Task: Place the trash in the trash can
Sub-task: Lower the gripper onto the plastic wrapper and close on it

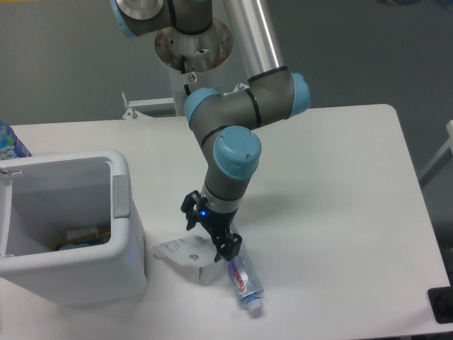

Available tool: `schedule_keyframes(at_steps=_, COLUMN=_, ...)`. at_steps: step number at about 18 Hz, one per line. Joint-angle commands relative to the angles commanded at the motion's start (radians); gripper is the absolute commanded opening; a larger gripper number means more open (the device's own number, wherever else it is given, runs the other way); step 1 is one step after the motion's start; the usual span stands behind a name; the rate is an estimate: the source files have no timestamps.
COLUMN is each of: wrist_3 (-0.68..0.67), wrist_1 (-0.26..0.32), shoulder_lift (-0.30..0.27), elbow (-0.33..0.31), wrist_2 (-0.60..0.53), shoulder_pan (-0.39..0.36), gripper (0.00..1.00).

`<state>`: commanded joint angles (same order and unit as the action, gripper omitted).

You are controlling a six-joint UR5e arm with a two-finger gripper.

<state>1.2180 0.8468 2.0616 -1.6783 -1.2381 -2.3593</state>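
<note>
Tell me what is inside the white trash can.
Inside the trash can, a yellow-and-blue flat item lies on the bottom. The near wall hides the rest of the floor.

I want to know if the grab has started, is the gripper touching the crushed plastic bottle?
Cannot tell. In the fixed camera view the gripper overlaps the upper end of the crushed plastic bottle, hiding it, so neither contact nor a gap shows plainly.

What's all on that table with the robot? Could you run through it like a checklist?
Surface: white table, mostly bare on the right.
Job's things: crushed bottle and flat white carton lying side by side; white trash can at left, already holding some packaging.
Clutter: blue-patterned bottle at far left edge.
Grippers: gripper low over the bottle's upper end; jaws open.
Cables: nothing seen.
Surroundings: grey floor, robot base behind.
</note>
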Motion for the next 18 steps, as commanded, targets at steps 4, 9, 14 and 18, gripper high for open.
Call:
schedule_keyframes(at_steps=4, wrist_3=-0.002, wrist_1=-0.012, shoulder_lift=0.025, elbow=0.008, wrist_2=0.011, shoulder_pan=-0.002, gripper=1.00)
schedule_keyframes(at_steps=9, wrist_3=-0.027, wrist_1=-0.072, shoulder_lift=0.049, elbow=-0.009, wrist_2=0.011, shoulder_pan=0.003, gripper=1.00)
schedule_keyframes(at_steps=14, wrist_3=-0.063, wrist_1=-0.074, shoulder_lift=0.048, elbow=-0.017, wrist_2=0.006, shoulder_pan=0.020, gripper=0.72)
schedule_keyframes(at_steps=18, wrist_3=-0.107, wrist_1=-0.074, shoulder_lift=0.045, elbow=-0.015, wrist_2=0.006, shoulder_pan=0.021, gripper=0.24)
